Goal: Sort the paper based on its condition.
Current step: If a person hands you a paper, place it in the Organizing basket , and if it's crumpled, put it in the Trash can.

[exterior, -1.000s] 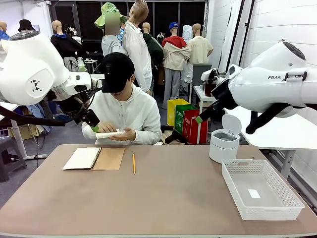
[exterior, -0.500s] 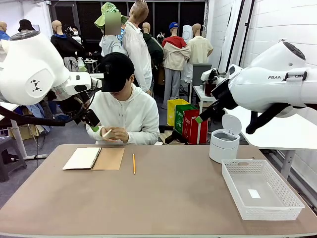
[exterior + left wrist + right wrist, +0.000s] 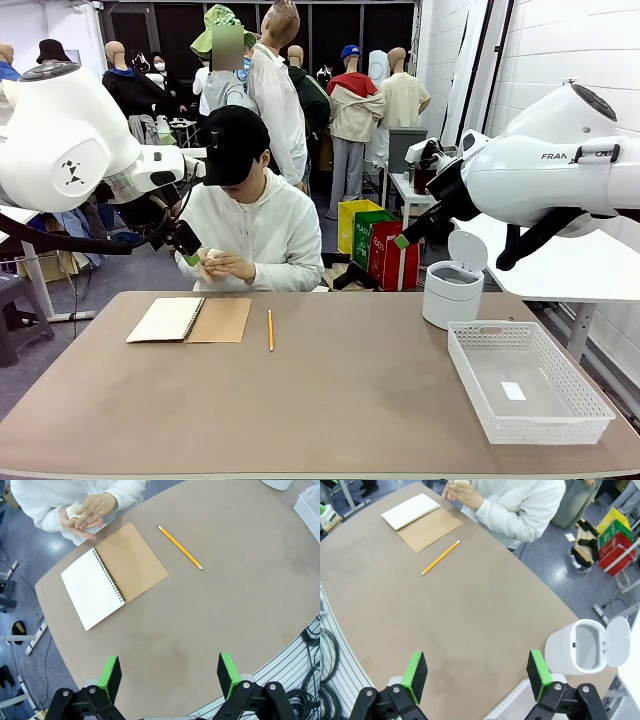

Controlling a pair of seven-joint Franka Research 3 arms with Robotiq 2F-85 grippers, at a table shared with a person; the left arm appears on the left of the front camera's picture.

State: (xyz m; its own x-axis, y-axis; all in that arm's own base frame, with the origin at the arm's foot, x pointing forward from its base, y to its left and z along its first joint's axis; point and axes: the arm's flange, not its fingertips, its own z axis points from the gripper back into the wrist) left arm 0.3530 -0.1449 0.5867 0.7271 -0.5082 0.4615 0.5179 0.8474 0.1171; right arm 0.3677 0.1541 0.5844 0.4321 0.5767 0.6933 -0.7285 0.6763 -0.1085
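Paper [image 3: 72, 512], scrunched small, sits between the person's hands [image 3: 230, 267] at the far edge of the surface [image 3: 340, 410], beyond the open notebook [image 3: 190, 320] and pencil [image 3: 270, 329], while the left tool [image 3: 169, 672] and right tool [image 3: 476, 674] hover spread wide, holding nothing.

Bare counter [image 3: 210, 610] lies under the left claw [image 3: 170, 672]; notebook [image 3: 112, 575] and pencil [image 3: 180, 547] lie ahead; bin [image 3: 561, 652] flanks right claw [image 3: 477, 672].

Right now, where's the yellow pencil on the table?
In the front view the pencil lies on the robot's left half of the table, toward its far edge. It sits just right of the open notebook and its brown cover, not touching it.
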